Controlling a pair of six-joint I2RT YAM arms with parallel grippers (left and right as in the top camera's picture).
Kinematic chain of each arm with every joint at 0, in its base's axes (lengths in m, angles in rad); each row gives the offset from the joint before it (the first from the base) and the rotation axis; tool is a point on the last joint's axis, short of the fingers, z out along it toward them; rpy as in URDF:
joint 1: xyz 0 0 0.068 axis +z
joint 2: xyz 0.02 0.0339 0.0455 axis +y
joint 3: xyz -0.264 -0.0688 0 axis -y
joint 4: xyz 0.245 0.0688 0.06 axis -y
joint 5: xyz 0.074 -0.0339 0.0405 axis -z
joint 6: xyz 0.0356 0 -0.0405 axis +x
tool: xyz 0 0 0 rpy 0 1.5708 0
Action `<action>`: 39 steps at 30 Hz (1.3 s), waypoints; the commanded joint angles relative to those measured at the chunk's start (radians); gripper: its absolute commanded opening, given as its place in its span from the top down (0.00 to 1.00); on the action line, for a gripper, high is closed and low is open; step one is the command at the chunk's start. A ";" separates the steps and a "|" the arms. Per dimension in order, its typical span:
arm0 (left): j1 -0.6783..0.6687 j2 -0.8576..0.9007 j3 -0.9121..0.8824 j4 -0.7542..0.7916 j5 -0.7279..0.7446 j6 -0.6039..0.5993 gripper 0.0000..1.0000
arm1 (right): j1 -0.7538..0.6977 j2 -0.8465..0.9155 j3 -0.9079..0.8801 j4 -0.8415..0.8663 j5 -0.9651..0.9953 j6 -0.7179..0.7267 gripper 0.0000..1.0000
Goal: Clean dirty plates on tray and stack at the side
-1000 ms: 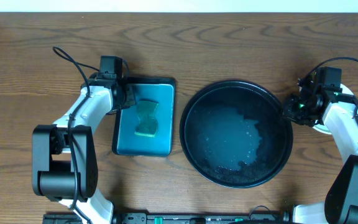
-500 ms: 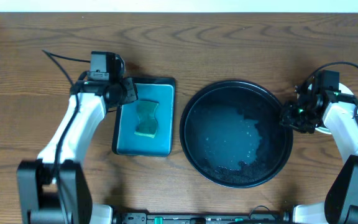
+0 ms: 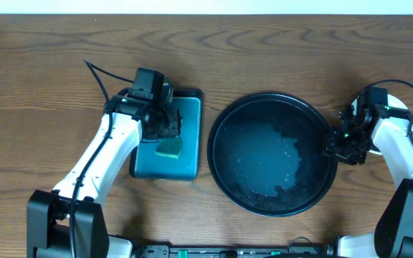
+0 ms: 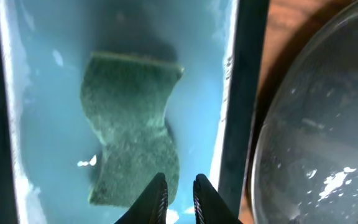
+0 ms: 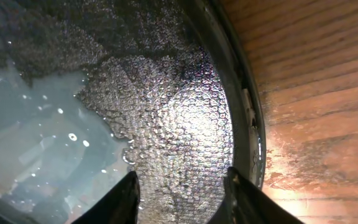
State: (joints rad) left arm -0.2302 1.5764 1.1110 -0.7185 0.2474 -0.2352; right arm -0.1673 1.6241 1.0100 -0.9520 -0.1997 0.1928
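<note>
Locate the large round glossy black tray [image 3: 264, 97] right of centre in the overhead view, resting on the brown wooden table [image 3: 278, 50]. Its floor carries a pale wet film [image 3: 264, 154]. In the right wrist view this film fills the left of the frame, and the dimpled floor shows bare towards the rim. Note that a white plate can be partly made out behind the right gripper in the overhead view. The right arm covers the table at the right edge of the overhead frame.

Check the right gripper [image 5: 182, 199]. Its jaws stand well apart and released, with nothing between them, above the tray floor just inside the rim. Only the fingertips show, cut off by the bottom edge.

Check the left gripper [image 4: 180, 200]. Its fingertips, cut off at bottom centre, stand barely parted and grasp nothing. They hang over the lower end of the green waisted sponge [image 4: 132, 124], which lies in the rectangular dark-rimmed teal tray [image 4: 42, 124]. They do not touch the sponge. In the overhead view the left arm hides the sponge's upper part.
</note>
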 commanded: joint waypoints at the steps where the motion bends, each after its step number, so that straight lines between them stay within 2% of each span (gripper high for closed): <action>1: -0.005 0.005 -0.008 -0.039 -0.061 0.002 0.83 | 0.017 0.007 -0.032 0.000 0.066 0.024 0.56; 4: -0.005 0.005 -0.008 -0.044 -0.061 0.002 0.83 | 0.018 0.007 -0.063 0.007 0.068 0.032 0.53; 6: -0.005 0.005 -0.008 -0.045 -0.061 0.002 0.83 | 0.019 0.007 -0.092 0.026 0.068 0.047 0.49; 9: -0.005 0.005 -0.008 -0.044 -0.061 0.002 0.83 | 0.019 0.007 -0.133 0.067 0.063 0.051 0.48; 12: -0.005 0.005 -0.008 -0.044 -0.061 0.002 0.83 | 0.019 0.007 -0.158 0.104 0.010 0.064 0.57; 14: -0.005 0.005 -0.008 -0.044 -0.061 0.002 0.83 | 0.019 0.007 -0.158 0.122 -0.025 0.064 0.59; 21: -0.005 0.005 -0.008 -0.044 -0.061 0.002 0.83 | 0.019 0.007 -0.158 0.197 -0.174 0.066 0.59; 28: -0.005 0.005 -0.008 -0.045 -0.061 0.002 0.83 | 0.019 0.007 -0.158 0.224 -0.176 0.084 0.60; 34: -0.005 0.005 -0.008 -0.044 -0.061 0.002 0.83 | 0.018 0.007 -0.158 0.208 -0.171 0.084 0.60; 39: -0.005 0.005 -0.008 -0.044 -0.061 0.002 0.83 | 0.018 0.006 -0.099 0.089 -0.102 0.082 0.60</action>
State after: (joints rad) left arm -0.2329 1.5764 1.1103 -0.7589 0.2028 -0.2352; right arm -0.1509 1.6249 0.8623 -0.8268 -0.3462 0.2642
